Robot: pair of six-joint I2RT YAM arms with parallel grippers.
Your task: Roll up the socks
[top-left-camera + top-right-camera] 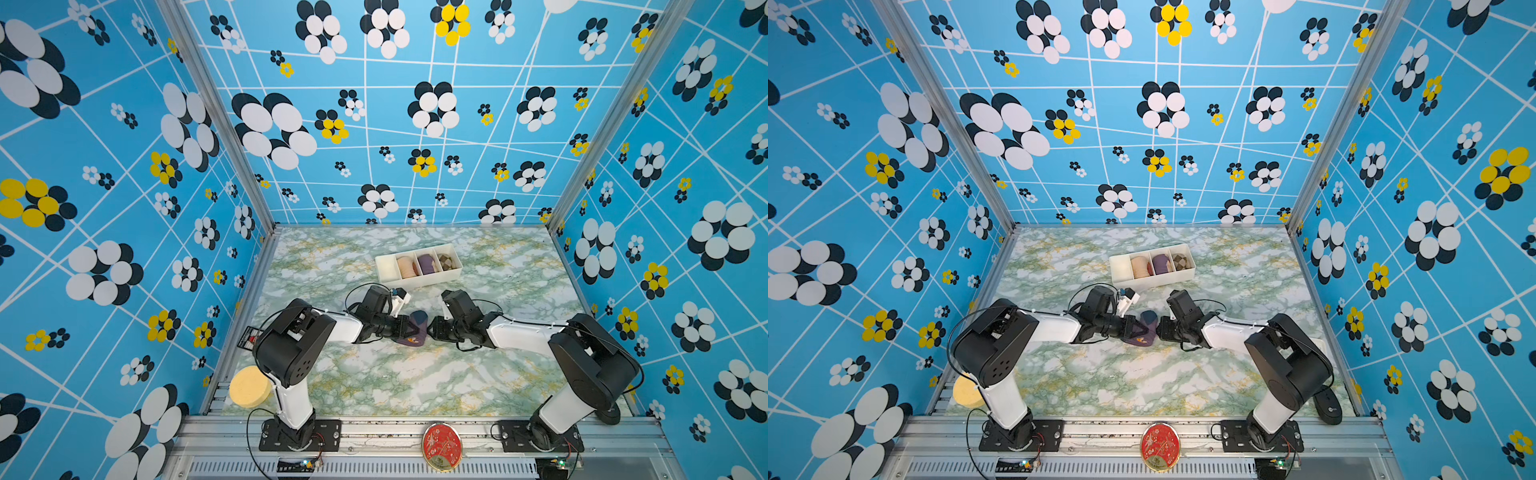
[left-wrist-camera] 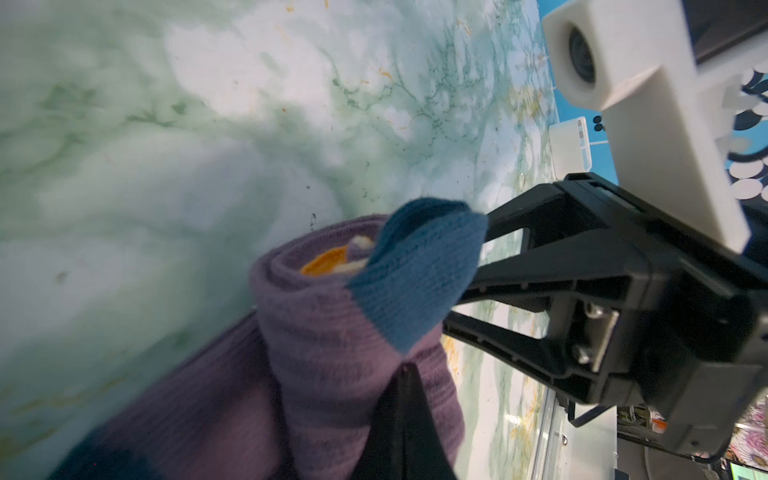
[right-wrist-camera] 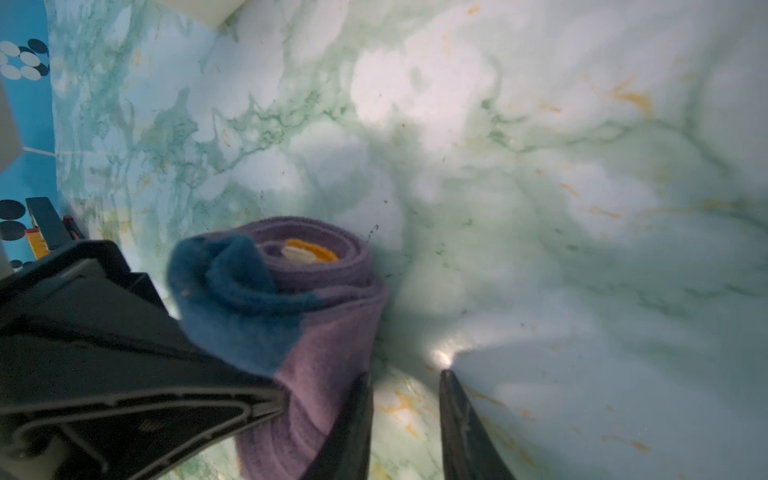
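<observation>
a: how far is it getting?

b: the socks (image 3: 316, 316) are sitting at mid-table, already wound into a roll, orange cuff at the core, blue toe sticking out loose. the left gripper (image 1: 402, 329) is shut against the roll. the right gripper (image 3: 404, 386) is standing narrowly apart just beside it, holding nothing.

a: what's remaining?

b: probably securing that toe, then, i'm guessing, carrying it back to the tray (image 1: 419, 283), where one end compartment is sitting empty.

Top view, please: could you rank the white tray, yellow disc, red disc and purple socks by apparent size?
1. white tray
2. red disc and yellow disc: look alike, so unranked; the yellow one is partly hidden.
3. socks, smallest, also partly hidden.
</observation>
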